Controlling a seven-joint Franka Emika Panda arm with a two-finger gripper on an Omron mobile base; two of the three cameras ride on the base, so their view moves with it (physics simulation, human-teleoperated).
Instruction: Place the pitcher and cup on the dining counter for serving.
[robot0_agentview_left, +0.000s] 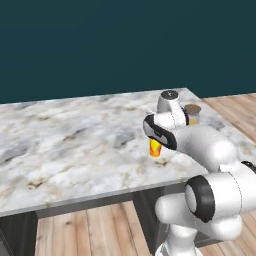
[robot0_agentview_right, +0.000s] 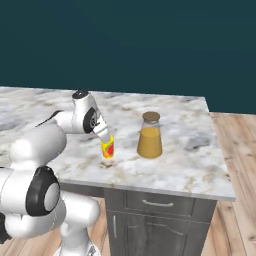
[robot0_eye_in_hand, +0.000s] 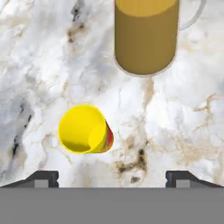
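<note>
The small yellow cup (robot0_agentview_right: 107, 148) with its red-orange mark stands upright on the white marble dining counter (robot0_agentview_right: 190, 160), near the front edge. My gripper (robot0_agentview_right: 104, 135) hangs just above it, open, its fingertips (robot0_eye_in_hand: 43, 177) spread wide and holding nothing. From the hand camera, the cup (robot0_eye_in_hand: 85, 129) sits left of centre, its mouth facing up. The mustard pitcher (robot0_agentview_right: 149, 137) with its tan lid stands a little to the cup's right on the counter. In the left base view the cup (robot0_agentview_left: 155, 148) peeks out below my wrist, and the pitcher (robot0_agentview_left: 192, 114) is partly hidden behind my arm.
The counter ends just right of the pitcher, at its right edge (robot0_agentview_right: 220, 150), with a wooden floor (robot0_agentview_right: 240, 165) beyond. Dark grey cabinets with a drawer handle (robot0_agentview_right: 155, 203) sit below the front edge. Bare marble (robot0_agentview_left: 65, 140) stretches to the left.
</note>
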